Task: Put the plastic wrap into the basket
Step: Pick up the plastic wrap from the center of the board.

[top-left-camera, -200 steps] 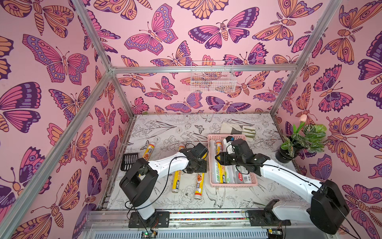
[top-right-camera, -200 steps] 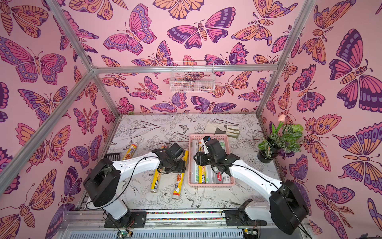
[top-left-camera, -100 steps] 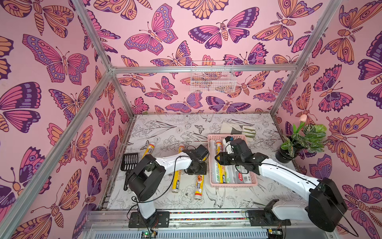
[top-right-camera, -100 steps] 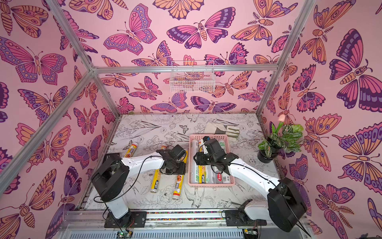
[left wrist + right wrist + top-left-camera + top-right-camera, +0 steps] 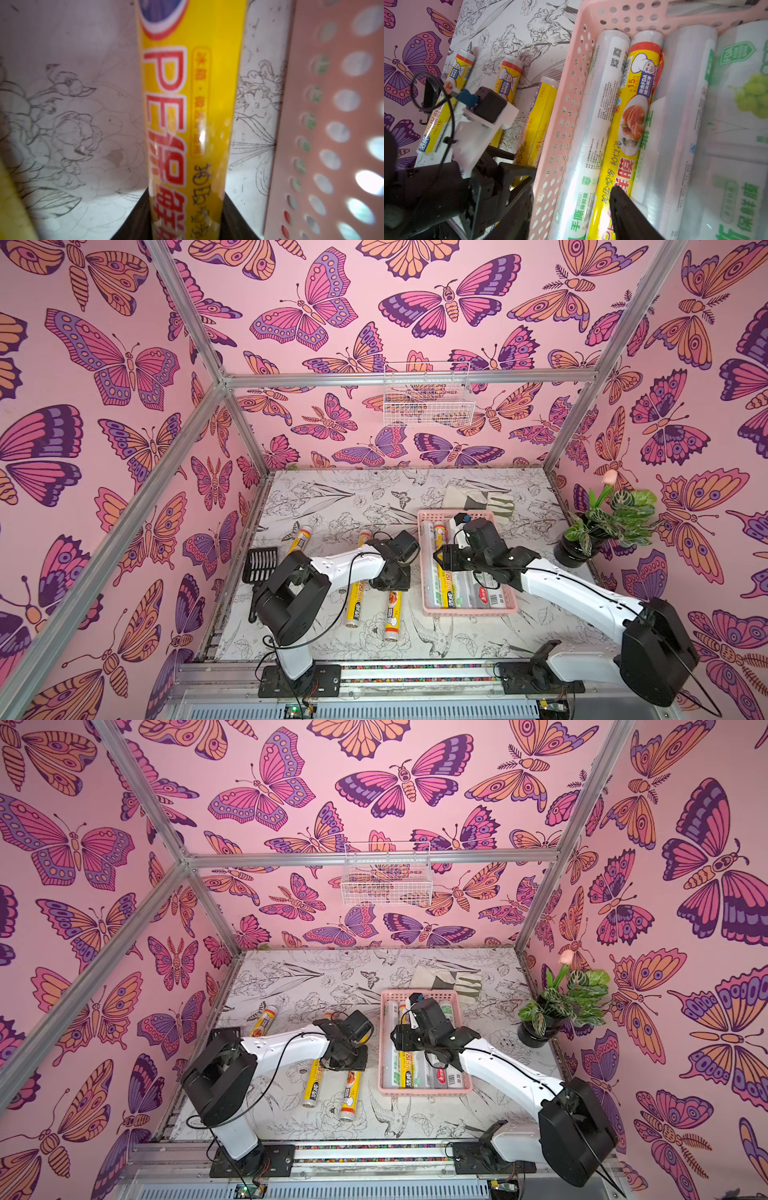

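A pink basket [image 5: 566, 104] holds rolls side by side: a white roll [image 5: 596, 116], a yellow roll [image 5: 631, 128], a clear roll [image 5: 681, 99] and a grape roll [image 5: 741, 93]. One black right finger [image 5: 627, 212] hangs over the yellow roll. On the table [image 5: 500, 35] beside the basket lie a far roll [image 5: 459, 66], a middle roll [image 5: 509, 76] and a near roll [image 5: 542, 108], all yellow. The left fingers [image 5: 519, 168] pinch the near roll.

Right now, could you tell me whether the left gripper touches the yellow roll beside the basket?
Touching: the left wrist view shows the left gripper shut on the yellow roll, fingers pressing both sides.
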Robot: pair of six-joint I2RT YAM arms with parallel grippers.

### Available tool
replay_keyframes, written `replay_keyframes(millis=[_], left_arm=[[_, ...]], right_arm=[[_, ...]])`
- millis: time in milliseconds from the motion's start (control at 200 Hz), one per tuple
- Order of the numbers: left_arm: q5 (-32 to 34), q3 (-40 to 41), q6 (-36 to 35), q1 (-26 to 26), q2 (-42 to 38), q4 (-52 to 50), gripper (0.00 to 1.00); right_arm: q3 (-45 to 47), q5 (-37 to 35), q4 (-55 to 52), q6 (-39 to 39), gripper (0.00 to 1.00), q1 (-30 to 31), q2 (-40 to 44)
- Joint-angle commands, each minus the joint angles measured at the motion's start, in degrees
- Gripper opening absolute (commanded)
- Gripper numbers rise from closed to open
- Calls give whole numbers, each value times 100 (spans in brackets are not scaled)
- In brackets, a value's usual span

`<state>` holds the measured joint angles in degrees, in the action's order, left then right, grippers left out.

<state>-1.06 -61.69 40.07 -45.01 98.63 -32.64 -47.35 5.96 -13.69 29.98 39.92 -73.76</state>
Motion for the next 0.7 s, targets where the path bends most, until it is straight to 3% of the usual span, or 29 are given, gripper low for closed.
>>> replay_keyframes(millis=[0, 165, 365, 556, 696], left_arm=[[320, -175, 95, 37, -656, -153, 35], [295, -644, 130, 42, -1132, -61, 32], [-629, -1203, 263, 37, -932, 1162, 30], [-1646, -1906, 784, -40, 126, 2164, 27], [-2008, -2434, 1225, -203, 908, 2541, 27]], right_arm=[[-60, -429, -114, -14, 63, 24, 363], [122, -1107, -143, 89, 63, 24, 880], [482, -1889, -78, 248, 65, -129, 1671], [612, -1592, -431, 533, 65, -821, 2096], [686, -1122, -715, 611, 65, -1457, 2176]])
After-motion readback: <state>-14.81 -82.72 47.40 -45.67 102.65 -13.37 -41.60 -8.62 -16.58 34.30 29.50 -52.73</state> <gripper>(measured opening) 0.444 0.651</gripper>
